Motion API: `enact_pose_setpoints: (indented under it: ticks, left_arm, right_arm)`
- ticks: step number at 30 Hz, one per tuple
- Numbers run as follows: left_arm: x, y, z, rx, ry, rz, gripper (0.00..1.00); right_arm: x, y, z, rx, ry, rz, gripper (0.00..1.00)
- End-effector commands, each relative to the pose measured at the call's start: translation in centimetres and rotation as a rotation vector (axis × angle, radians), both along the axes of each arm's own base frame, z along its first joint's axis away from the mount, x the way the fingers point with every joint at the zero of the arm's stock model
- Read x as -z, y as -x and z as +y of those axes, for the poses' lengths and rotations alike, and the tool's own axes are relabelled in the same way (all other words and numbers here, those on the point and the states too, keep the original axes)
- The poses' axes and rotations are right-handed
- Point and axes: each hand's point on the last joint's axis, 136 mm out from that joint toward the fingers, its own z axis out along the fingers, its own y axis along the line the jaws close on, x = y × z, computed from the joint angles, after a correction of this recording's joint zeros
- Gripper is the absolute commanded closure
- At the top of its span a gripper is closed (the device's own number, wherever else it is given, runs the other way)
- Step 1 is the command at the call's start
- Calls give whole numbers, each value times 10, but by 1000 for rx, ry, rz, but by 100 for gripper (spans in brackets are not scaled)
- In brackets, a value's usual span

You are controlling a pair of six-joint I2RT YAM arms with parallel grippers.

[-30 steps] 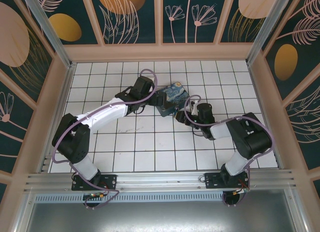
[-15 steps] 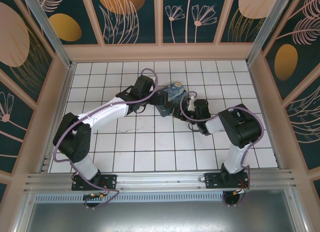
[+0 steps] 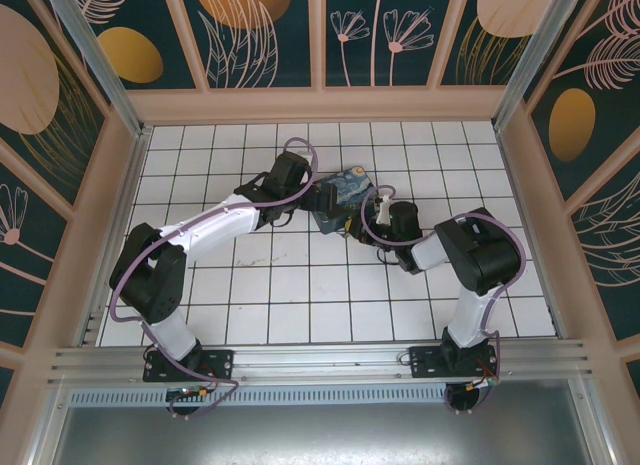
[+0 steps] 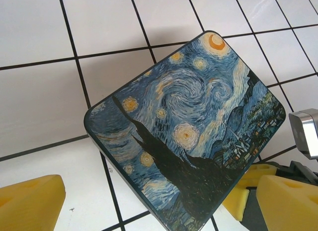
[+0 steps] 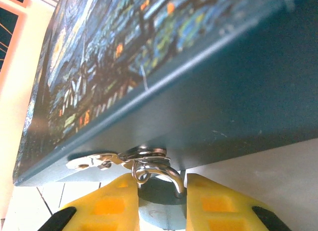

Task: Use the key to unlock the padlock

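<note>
Blue padlock [image 5: 161, 203] clamped in right hand [image 5: 161, 184], hardly moved, left hand [image 4: 164, 191] spread wide

The overhead view is bright, even and sharp, with faint soft shadows on the tiled floor [image 3: 300, 285]; its edges bow slightly. The left wrist view is crisp; the right wrist view has the box [image 5: 238, 92] in shadow, glare upper left, a blurred foreground.
</note>
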Motion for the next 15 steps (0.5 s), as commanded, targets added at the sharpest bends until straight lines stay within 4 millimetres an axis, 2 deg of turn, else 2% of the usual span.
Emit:
enact_pose_setpoints:
  ticks: [1,3,4,6,9,11,15]
  left_arm:
    - [-9,-2,-5,7,45,2,2]
    - [-6,1,-7,12,58,18,2]
    - [-18,3,-7,16,83,4,1]
    - [-18,6,-8,21,96,11,2]
    - [-18,9,-8,23,109,20,1]
    - [-18,9,-8,22,115,22,1]
    - [-19,10,-8,19,120,22,1]
  right_arm:
    - [14,13,-3,-10,-7,70,100]
    - [10,13,-2,-13,-17,68,100]
    - [7,13,-1,-15,-24,65,100]
    - [2,13,0,-24,-38,58,100]
    - [-1,14,1,-27,-43,54,64]
    - [-1,16,0,-27,-49,56,59]
    - [1,19,1,-29,-66,58,60]
